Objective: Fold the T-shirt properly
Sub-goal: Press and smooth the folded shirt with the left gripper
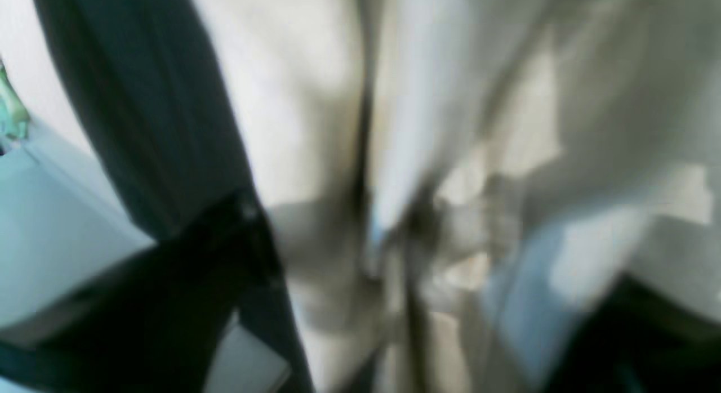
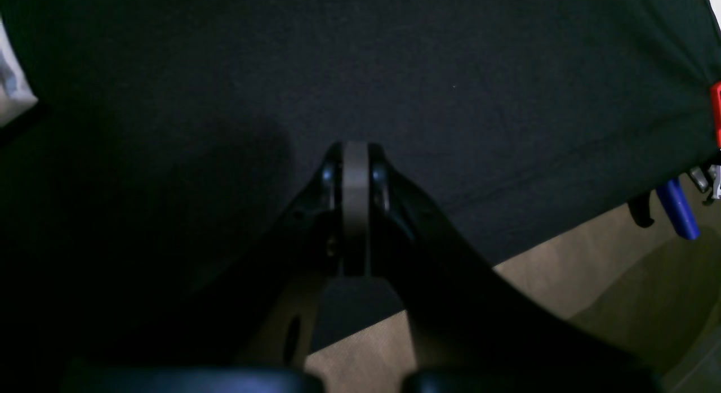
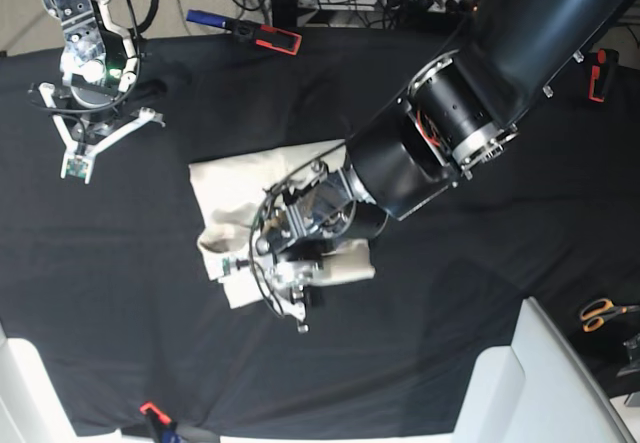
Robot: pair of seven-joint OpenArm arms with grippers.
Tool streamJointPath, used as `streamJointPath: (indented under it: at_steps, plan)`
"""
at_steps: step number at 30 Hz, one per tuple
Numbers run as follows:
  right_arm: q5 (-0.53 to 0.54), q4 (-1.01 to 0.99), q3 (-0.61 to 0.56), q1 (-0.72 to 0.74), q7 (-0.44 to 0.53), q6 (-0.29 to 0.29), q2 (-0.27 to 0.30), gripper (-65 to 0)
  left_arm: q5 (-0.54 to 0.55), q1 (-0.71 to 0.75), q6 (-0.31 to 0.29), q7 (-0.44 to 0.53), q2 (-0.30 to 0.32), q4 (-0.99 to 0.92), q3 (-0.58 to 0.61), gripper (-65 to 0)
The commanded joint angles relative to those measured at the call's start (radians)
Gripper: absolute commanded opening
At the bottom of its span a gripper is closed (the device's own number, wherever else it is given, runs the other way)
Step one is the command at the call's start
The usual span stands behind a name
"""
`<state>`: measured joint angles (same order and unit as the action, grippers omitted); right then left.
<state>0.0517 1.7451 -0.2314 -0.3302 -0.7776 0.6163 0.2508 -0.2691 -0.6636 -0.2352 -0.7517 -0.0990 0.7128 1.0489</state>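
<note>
Scissors (image 3: pixel 600 314) on black cloth (image 3: pixel 450 363)

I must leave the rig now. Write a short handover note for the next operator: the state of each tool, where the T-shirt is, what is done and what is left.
Left tool: low over the near edge of the T-shirt. Its wrist view is filled with blurred cloth, but it is about half open.
Right tool: shut, holding nothing, parked over the bare black table cloth, away from the shirt.
T-shirt: a compact, wrinkled bundle near the middle of the table, partly hidden under the left arm.
Done: it appears folded into a smaller shape.
Left: check the folds once the arm clears, then smooth or refold uneven edges.
</note>
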Motion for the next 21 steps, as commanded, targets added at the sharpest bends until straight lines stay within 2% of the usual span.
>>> streamJointPath:
  at_steps: [1,5,9,14,19,21]
  plan:
    - [-0.013,0.013,0.000,0.004,0.017,0.004,0.008,-65.0,-0.014,-0.045,0.010,0.002,-0.014,0.012,-0.005,-23.2]
    - [-0.013,0.013,0.000,0.001,0.017,0.004,0.008,-65.0,-0.015,-0.074,0.010,0.004,-0.011,0.011,-0.003,-17.9]
    - [-0.013,0.013,0.000,0.001,0.017,0.004,0.008,-65.0,-0.017,-0.077,0.010,0.068,-0.009,-0.014,-0.003,-17.9]
    - [-0.013,0.013,0.000,-0.004,0.017,0.004,0.008,-65.0,-0.015,-0.103,0.012,0.148,-0.015,-0.160,-0.003,-18.3]
    - [-0.013,0.013,0.002,-0.004,0.017,0.004,0.008,-65.0,-0.005,-0.104,0.012,0.153,-0.009,-0.181,-0.008,-18.3]
    - [-0.013,0.013,-0.001,-0.002,0.017,0.004,0.008,-65.0,-0.005,-0.104,0.007,0.151,-0.009,-0.183,-0.068,-18.4]
